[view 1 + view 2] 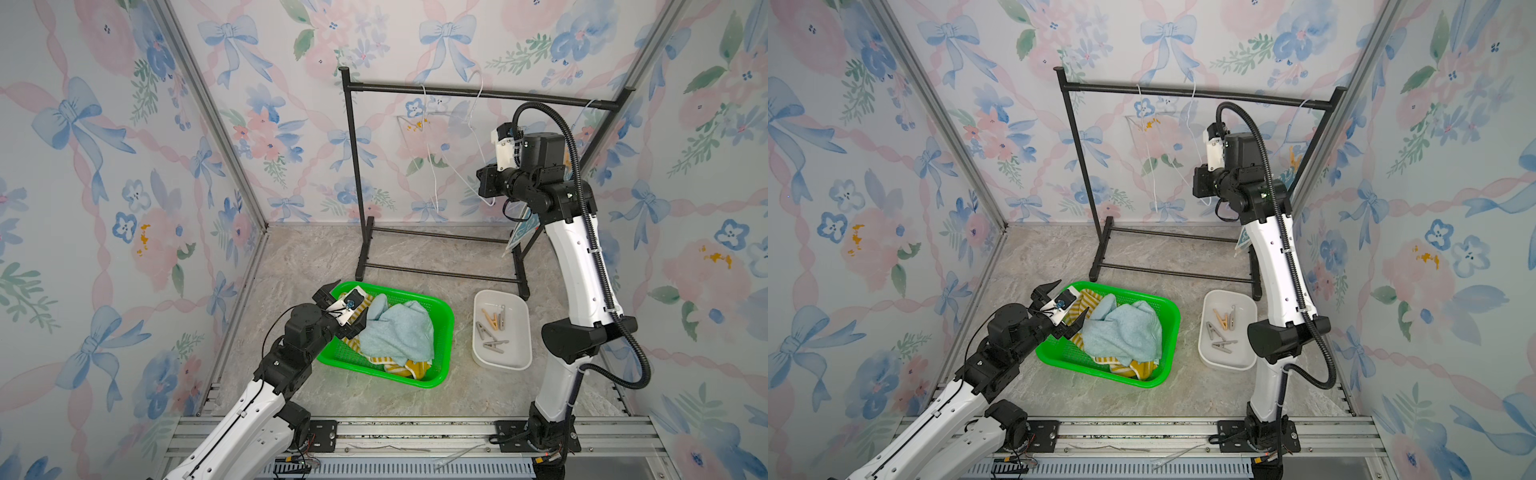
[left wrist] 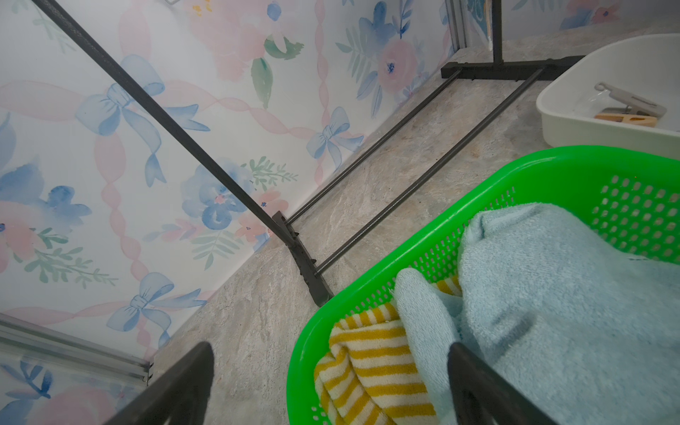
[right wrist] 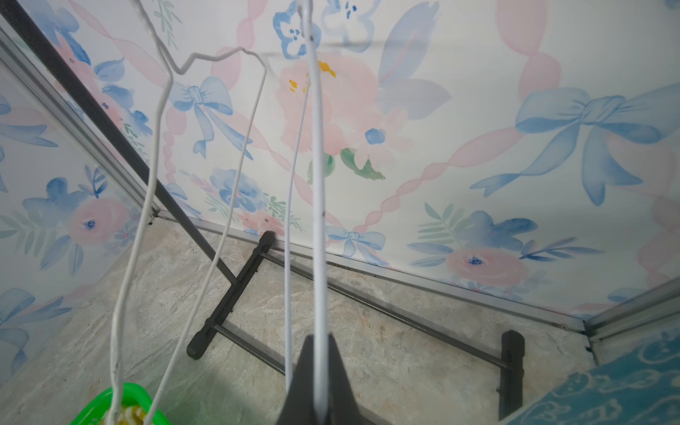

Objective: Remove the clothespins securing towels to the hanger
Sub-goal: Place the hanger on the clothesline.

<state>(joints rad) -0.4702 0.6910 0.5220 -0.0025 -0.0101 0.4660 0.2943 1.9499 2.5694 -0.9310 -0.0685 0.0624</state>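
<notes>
- The left gripper (image 1: pixel 351 302) is held over the left end of the green basket (image 1: pixel 449 328). Its fingers are spread wide, nothing is held between them, and in the left wrist view one finger is seen outside the basket rim and the other above the cloth inside.
- Two of the towels are piled in the basket: the yellow-and-white striped towel (image 1: pixel 415 368) lies underneath, and the pale teal towel (image 1: pixel 399 332) is heaped on top of it.
- Behind the basket, the black rack (image 1: pixel 357 166) is stood against the back wall. A bare white wire hanger (image 3: pixel 116 320) is hung from its top bar.
- A second bare hanger (image 3: pixel 317 184) is hung just beside the first. Its wire is pinched between the closed fingers of the right gripper (image 3: pixel 319 340), which is raised to mid-height of the rack.
- To the right of the basket, a white tray (image 1: pixel 523 332) is set on the marbled floor. Several clothespins (image 1: pixel 492 322), tan and grey, are lying loose in it.
- The blue towel (image 3: pixel 625 382) is hung at the right end of the rack, largely hidden behind the right arm in both top views. How it is fastened cannot be told.
</notes>
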